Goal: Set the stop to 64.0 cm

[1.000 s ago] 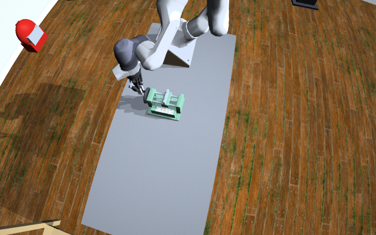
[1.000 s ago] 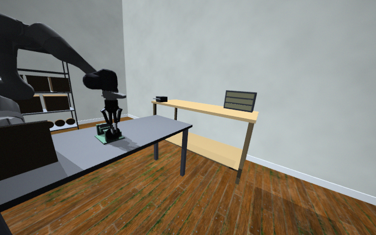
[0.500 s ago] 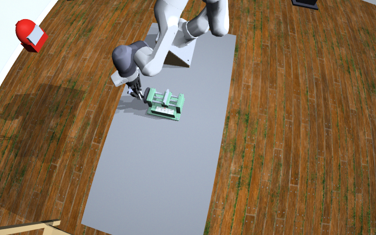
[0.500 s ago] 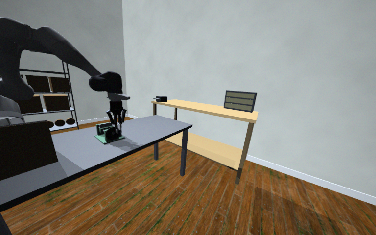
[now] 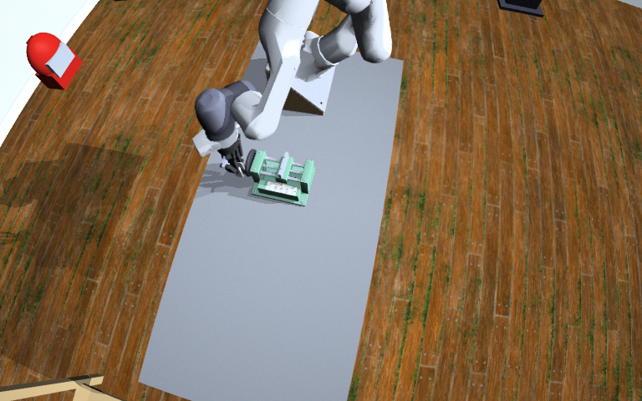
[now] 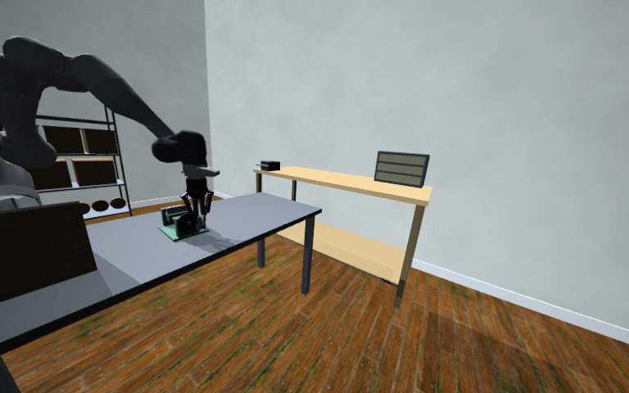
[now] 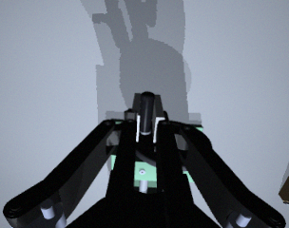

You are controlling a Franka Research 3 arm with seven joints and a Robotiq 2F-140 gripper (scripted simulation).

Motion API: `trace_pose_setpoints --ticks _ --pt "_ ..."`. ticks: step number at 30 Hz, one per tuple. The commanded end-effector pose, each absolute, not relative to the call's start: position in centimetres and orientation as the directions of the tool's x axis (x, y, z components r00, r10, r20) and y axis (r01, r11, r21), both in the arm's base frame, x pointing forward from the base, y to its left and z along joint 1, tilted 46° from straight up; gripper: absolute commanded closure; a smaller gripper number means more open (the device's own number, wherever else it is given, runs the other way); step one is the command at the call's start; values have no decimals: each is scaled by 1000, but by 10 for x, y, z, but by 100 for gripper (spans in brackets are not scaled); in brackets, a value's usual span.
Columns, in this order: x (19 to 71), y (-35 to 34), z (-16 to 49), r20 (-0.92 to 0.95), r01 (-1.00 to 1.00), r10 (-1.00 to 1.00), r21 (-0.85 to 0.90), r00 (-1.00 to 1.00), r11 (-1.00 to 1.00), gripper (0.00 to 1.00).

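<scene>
Stop and handwheel, with the claw at the crank. The stop, a pale upright plate on a green carriage, stands between the two end blocks of the green frame. It lies beyond the handwheel as reckoned from the claw, apart from the fingers. A red pointer marks the ruler along the frame's side; its figures are too small to read. The handwheel, dark and round, sits at the end of the frame nearest the claw. Its black knob lies between the fingertips, and the claw is pinching it, the pads bearing on either side.

Above the claw, the arm arches back to its base; the claw points down toward the worktop, which carries the frame. The claw's shadow falls on this grey surface, on the side away from the frame. Well apart from the claw, beyond the worktop, stand a wooden bench bearing a drawer cabinet, and a shelf rack holding boxes.
</scene>
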State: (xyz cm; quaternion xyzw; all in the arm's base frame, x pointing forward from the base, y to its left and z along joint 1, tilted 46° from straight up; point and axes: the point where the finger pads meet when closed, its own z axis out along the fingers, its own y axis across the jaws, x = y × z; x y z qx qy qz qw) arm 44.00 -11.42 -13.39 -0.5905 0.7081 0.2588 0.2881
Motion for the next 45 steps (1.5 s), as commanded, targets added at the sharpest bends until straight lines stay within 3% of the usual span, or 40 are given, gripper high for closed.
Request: trace_pose_setpoints --ticks 1,45 --pt "434 -105 -143 -713 -985 -687 29 -138 167 96" --pt "372 -118 -119 -713 -985 -687 29 -138 167 96"
